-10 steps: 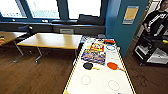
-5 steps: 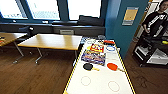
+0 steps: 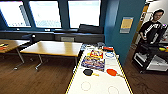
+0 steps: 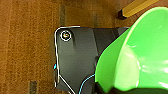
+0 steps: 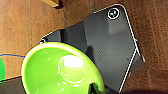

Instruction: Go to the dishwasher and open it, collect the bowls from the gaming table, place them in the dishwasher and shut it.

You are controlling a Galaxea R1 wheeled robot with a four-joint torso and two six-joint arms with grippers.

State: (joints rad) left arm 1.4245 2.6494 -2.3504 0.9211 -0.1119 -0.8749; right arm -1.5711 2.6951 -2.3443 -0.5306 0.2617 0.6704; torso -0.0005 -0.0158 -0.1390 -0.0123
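Observation:
The gaming table [image 3: 100,86] with its white top and yellow edge runs away from me in the head view. On it lie a black paddle [image 3: 88,72], a red paddle [image 3: 111,72] and colourful boxes [image 3: 93,62]. A bright green bowl [image 4: 140,52] hangs over the brown floor in the left wrist view, and my left gripper [image 4: 112,89] is shut on its rim. A yellow-green bowl [image 5: 60,70] is carried the same way, my right gripper [image 5: 93,87] shut on its edge. The dishwasher is out of view.
Wooden tables [image 3: 53,48] stand to the left under the windows. A blue pillar [image 3: 122,27] rises just past the gaming table's far end. To the right a person [image 3: 152,27] stands behind a dark cart [image 3: 150,58]. Brown floor [image 3: 37,80] lies between.
The whole head picture has shifted a little, so the gaming table's paddles sit slightly lower; the camera moved. The things on the table have not moved.

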